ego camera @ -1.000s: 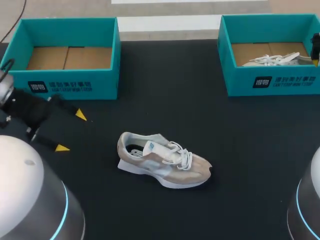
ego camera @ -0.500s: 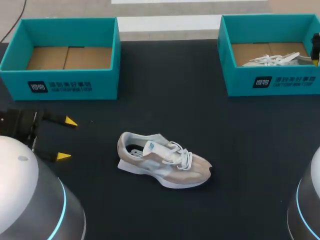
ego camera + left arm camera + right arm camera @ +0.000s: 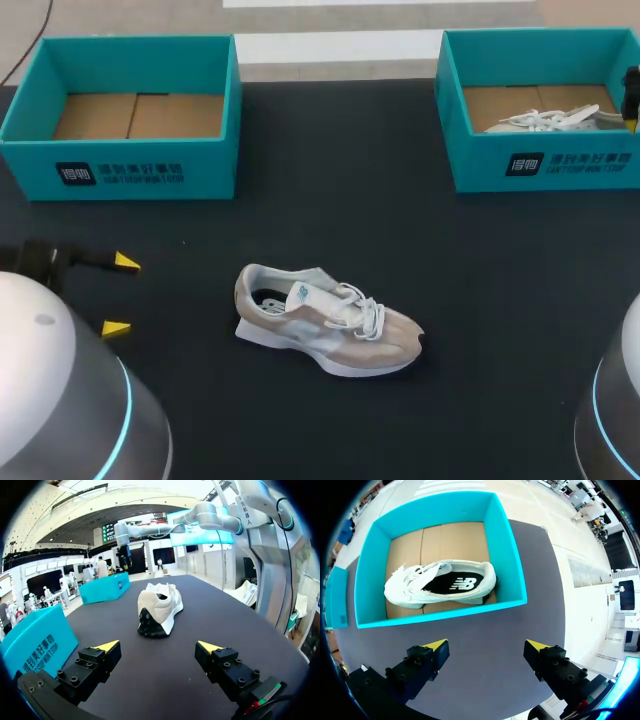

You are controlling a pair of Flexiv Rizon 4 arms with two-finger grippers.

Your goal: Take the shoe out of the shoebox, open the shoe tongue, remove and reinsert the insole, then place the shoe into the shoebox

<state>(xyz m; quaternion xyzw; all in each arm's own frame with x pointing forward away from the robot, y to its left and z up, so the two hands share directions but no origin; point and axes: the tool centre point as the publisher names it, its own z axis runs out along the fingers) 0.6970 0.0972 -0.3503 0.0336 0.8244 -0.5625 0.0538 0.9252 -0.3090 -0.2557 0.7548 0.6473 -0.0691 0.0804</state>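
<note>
**Both arms clear of the shoe; shoe stands on the counter, outside the boxes**

1. Left arm [image 3: 45,258]: low over the counter [image 3: 300,200] at its left side, in front of the left shoebox [image 3: 120,170]. Its fingers lie roughly level and aim toward the counter's middle.
2. Left jaws: set wide apart and holding nothing. The yellow tips [image 3: 125,262] touch no object.
3. Shoe [image 3: 325,320]: beige, upright on its sole at mid-counter, well apart from both boxes. The long axis runs across the counter, slightly skewed. The heel faces the left arm. The toe points right and a little toward the robot. From the left wrist, the shoe sits ahead of the gap between the jaws, heel first.
4. Right shoebox [image 3: 540,165]: at the far right. A white shoe [image 3: 550,118] lies lengthwise inside, toe toward the counter's middle.
5. Right arm [image 3: 632,95]: at the right edge, above that box.
6. Right jaws: wide apart, nothing between them. Their tips [image 3: 437,645] show over the counter surface, just outside a box wall.
</note>
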